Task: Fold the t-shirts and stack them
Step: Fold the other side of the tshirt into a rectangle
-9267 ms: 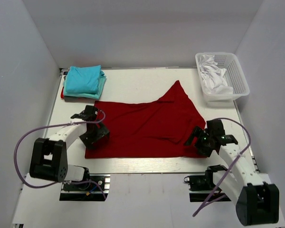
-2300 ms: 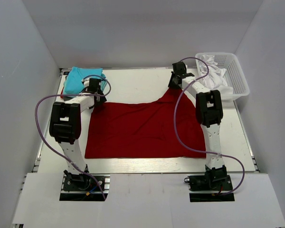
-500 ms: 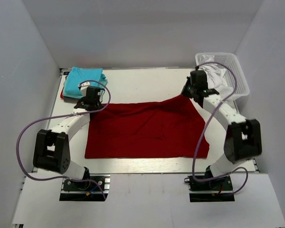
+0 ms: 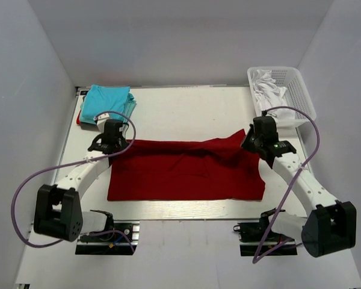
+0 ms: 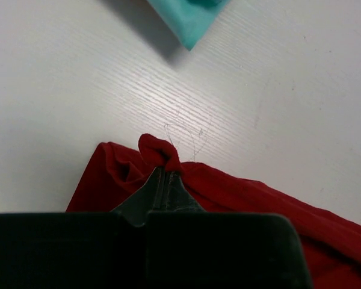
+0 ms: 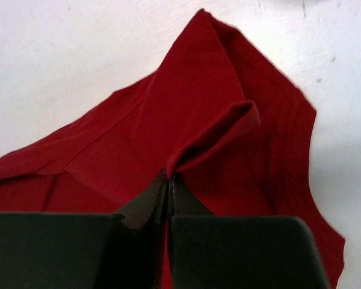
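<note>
The light is bright and even, from above. Shadows on the table point(image 4: 186, 108) are soft. Wrist views blur at the near bottom.

Left arm point(image 4: 78, 174), right arm point(image 4: 301, 183): white links, black joints. Purple cable point(image 4: 13, 208) loops each. Left tool point(image 5: 164, 176), right tool point(image 6: 168, 180): matte black.
</note>
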`<state>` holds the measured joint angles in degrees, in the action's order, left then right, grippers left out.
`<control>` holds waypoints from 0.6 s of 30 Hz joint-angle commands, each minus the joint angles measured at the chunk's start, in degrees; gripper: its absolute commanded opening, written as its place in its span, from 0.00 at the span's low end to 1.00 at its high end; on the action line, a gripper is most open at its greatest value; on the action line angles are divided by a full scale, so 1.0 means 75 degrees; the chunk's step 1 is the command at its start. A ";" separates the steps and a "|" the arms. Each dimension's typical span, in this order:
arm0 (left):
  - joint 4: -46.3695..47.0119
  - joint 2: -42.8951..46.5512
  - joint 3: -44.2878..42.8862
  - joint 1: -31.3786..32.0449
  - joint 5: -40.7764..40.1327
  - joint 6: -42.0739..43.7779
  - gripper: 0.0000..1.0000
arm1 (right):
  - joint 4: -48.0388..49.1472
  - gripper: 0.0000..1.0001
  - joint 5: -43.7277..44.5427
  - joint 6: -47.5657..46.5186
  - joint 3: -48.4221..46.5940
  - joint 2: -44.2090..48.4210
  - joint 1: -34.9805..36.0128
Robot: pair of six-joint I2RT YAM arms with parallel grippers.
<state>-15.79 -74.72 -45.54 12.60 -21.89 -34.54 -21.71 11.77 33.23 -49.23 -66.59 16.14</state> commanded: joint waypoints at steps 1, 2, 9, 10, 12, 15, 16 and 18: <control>-0.0238 0.0832 0.0387 0.0019 -0.0338 -0.0328 0.00 | -0.0467 0.00 -0.0326 0.0291 0.0247 0.0440 0.0004; -0.0308 0.0949 0.0458 0.0019 -0.0339 -0.0432 0.00 | -0.0561 0.00 -0.0455 0.0292 0.0318 0.0557 -0.0019; -0.0601 0.1419 0.0856 0.0019 -0.0492 -0.0796 0.00 | -0.1195 0.00 -0.0526 0.0303 0.0599 0.1237 -0.0019; -0.0601 0.1419 0.0857 0.0019 -0.0422 -0.0796 0.00 | -0.1206 0.00 -0.0654 0.0199 0.0634 0.1238 -0.0019; -0.0892 0.1490 0.0927 0.0019 -0.0502 -0.1087 0.00 | -0.1498 0.00 -0.0655 0.0408 0.0576 0.1319 -0.0020; -0.1186 0.1665 0.1009 0.0019 -0.0644 -0.1323 0.00 | -0.1721 0.00 -0.0574 0.0432 0.0622 0.1553 -0.0019; -0.1280 0.1666 0.1009 0.0019 -0.0644 -0.1405 0.00 | -0.1733 0.00 -0.0631 0.0455 0.0681 0.1682 -0.0031; -0.1281 0.1864 0.1196 0.0019 -0.0644 -0.1523 0.00 | -0.1780 0.00 -0.0829 0.0479 0.0868 0.1765 -0.0008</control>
<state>-23.11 -64.03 -37.82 12.62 -24.40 -43.31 -33.08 7.14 35.86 -44.51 -55.27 16.14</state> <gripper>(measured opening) 0.009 0.011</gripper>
